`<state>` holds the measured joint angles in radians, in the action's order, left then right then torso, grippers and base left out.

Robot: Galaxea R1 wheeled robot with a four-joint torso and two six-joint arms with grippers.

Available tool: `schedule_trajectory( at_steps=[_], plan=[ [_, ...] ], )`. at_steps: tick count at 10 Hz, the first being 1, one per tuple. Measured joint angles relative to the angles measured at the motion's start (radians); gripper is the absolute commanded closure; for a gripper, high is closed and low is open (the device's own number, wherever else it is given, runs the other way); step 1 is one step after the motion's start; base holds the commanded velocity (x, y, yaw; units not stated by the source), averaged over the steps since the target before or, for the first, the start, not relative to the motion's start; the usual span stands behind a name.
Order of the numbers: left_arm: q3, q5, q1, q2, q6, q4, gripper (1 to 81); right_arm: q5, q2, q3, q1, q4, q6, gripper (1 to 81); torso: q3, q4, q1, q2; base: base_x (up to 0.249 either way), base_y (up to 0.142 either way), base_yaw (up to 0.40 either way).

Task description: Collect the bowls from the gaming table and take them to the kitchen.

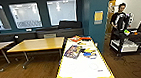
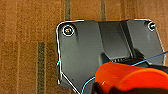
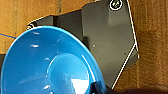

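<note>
Head view: the long white-topped gaming table with a yellow edge (image 1: 84, 65) stands directly ahead, carrying faint circle markings on its flat top near its close end, beyond them coloured clutter. Right wrist view: a glossy blue bowl (image 3: 50, 65) appears large; left wrist view: an orange rounded object (image 2: 130, 76). Both grippers are gripping their objects.

gaming table (image 1: 72, 72): white top, yellow edge | blue bowl (image 3: 50, 65): tilted | orange bowl (image 2: 130, 76): on its side

No legible txt, labels or nos. anywhere.
</note>
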<state>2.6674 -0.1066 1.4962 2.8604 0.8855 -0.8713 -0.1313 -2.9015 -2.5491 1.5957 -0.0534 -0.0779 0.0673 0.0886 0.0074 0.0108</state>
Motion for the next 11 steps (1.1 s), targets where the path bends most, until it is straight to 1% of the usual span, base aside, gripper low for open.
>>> schedule_trajectory(
  at_steps=[6, 9, 11],
  plan=[
    [0.002, 0.001, 0.001, 0.009, 0.000, -0.002, 81.1, 0.000, 0.000, -0.002, 0.001, 0.006, 0.000, 81.1, 0.000, 0.000, -0.001, 0.000, -0.194, 0.000, 0.000],
    [0.004, 0.002, 0.011, 0.010, 0.000, -0.003, 81.1, 0.003, -0.003, -0.004, 0.008, 0.013, 0.000, 81.1, 0.000, 0.000, -0.003, 0.001, -0.088, 0.000, 0.000],
    [0.004, 0.000, 0.003, 0.010, 0.000, -0.003, 81.1, 0.000, -0.003, -0.006, 0.002, 0.014, 0.000, 81.1, -0.001, 0.000, -0.004, 0.002, 0.000, 0.000, 0.000]
  ],
)
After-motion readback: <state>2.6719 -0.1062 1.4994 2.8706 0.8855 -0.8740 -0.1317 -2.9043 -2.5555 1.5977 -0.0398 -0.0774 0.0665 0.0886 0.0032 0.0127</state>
